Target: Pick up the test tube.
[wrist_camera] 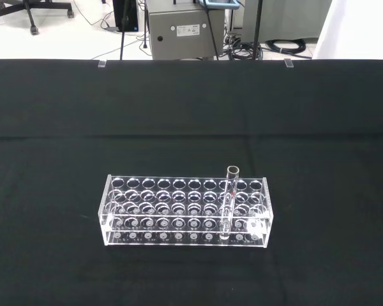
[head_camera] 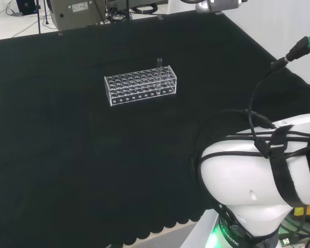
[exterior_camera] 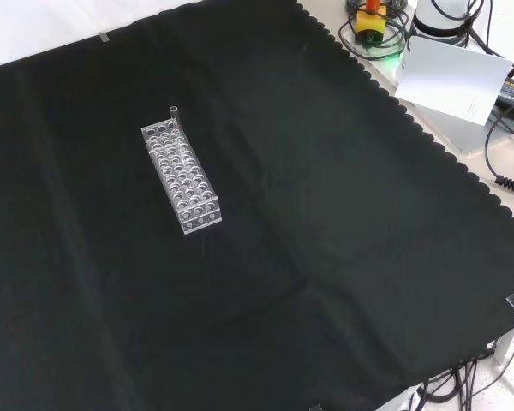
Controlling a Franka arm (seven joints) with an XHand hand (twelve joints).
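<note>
From behind the arm, in the head view, a clear rack (head_camera: pixel 140 85) sits on the black cloth (head_camera: pixel 67 155), and one test tube (head_camera: pixel 159 65) stands upright near its far right end, poking above the top. The arm's white link (head_camera: pixel 258 181) looms at the right.

Over to the front view: the rack (exterior_camera: pixel 182 178) runs away from the camera, with the test tube (exterior_camera: pixel 174 116) at its far end, at the right-hand corner.

The wrist view looks straight down the cloth at the rack (wrist_camera: pixel 185 211); the tube (wrist_camera: pixel 229 201) stands upright toward one end. As for the hand's fingers, I cannot tell how they are set.
</note>
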